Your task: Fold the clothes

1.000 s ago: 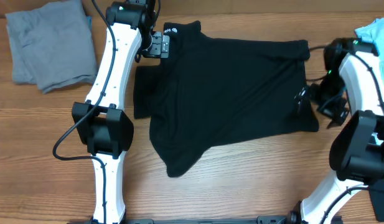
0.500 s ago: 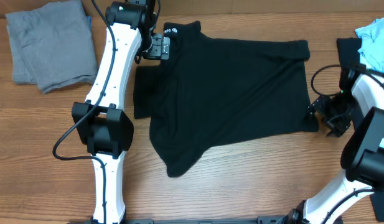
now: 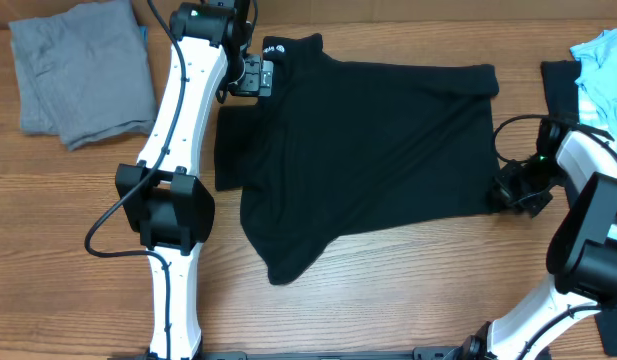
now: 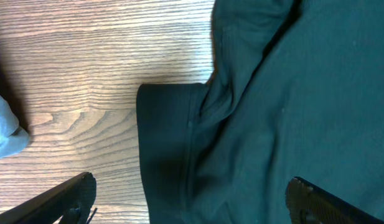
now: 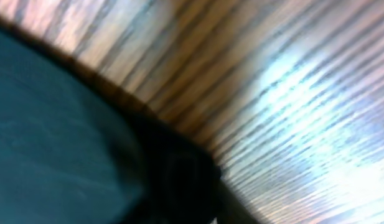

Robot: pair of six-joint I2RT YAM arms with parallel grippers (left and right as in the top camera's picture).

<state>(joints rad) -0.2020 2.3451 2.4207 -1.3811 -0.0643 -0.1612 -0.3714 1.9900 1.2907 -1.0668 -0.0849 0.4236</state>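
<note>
The clothes here are chiefly a black T-shirt (image 3: 368,150) lying spread on the wooden table, its white neck logo (image 3: 272,46) at the top left. My left gripper (image 3: 250,75) hovers by the collar and is open; in the left wrist view its jaws (image 4: 188,183) straddle a sleeve of the T-shirt (image 4: 272,93) without touching it. My right gripper (image 3: 510,190) sits low at the shirt's lower right corner. The right wrist view is blurred, and there the gripper (image 5: 204,205) is closing on the corner of the T-shirt (image 5: 55,137).
A folded grey garment (image 3: 83,70) lies at the back left. A light blue garment (image 3: 603,60) and a dark cloth (image 3: 558,85) lie at the back right. A pale cloth edge (image 4: 5,130) shows at the left in the left wrist view.
My right gripper moved from the shirt's right hem down to its lower right corner and is closing there. The left arm and the shirt have not moved.
</note>
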